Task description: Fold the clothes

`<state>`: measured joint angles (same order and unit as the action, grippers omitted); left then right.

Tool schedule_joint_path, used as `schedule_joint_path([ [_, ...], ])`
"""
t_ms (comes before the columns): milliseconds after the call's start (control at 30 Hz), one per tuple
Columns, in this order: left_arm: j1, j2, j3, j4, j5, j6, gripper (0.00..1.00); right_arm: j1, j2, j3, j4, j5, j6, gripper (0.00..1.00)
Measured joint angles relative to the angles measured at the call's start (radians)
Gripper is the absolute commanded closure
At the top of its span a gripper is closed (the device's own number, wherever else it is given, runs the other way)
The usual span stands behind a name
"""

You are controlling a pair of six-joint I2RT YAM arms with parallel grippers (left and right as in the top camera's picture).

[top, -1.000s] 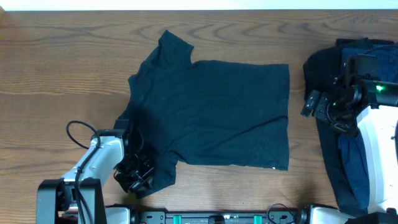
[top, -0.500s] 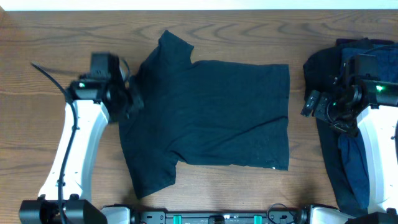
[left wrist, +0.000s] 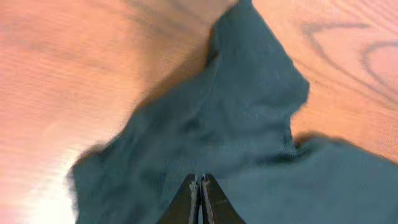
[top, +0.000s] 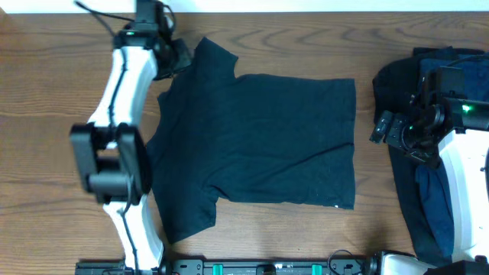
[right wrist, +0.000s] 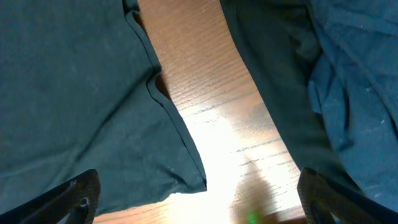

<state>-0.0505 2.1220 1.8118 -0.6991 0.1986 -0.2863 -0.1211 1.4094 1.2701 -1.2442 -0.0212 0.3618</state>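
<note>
A black short-sleeved T-shirt lies flat in the middle of the table, sleeves to the left, hem to the right. My left gripper is at the far sleeve, well above the cloth. Its fingers are pressed together and no cloth shows between them. My right gripper hangs open over the strip of bare wood between the T-shirt's hem and a heap of more clothes. Its fingertips stand wide apart with nothing between them.
The heap at the right edge has a black piece and a navy piece; the right arm's body lies over it. Bare wooden table surrounds the T-shirt. The left arm stretches along the T-shirt's left side.
My left arm has swung from the near sleeve at the table's front up to the far sleeve at the back. The T-shirt and right arm have not moved.
</note>
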Motion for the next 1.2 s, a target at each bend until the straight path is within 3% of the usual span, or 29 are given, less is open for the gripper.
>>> schedule_joint_path([
  [267,-0.017,0.171,0.004,0.082,-0.093,0.003,0.94,0.000,0.000,0.000,-0.001,0.000,0.000,0.01],
  [633,0.016,0.194,0.006,0.093,-0.206,0.003,0.94,0.000,0.000,0.000,0.000,0.000,0.000,0.01],
  [867,0.089,0.194,0.006,0.049,-0.195,-0.025,0.94,0.000,0.000,0.000,0.000,0.000,0.000,0.01],
  [1200,0.151,0.193,0.006,0.040,-0.058,-0.031,0.94,0.000,0.000,0.000,0.000,0.000,0.000,0.01],
])
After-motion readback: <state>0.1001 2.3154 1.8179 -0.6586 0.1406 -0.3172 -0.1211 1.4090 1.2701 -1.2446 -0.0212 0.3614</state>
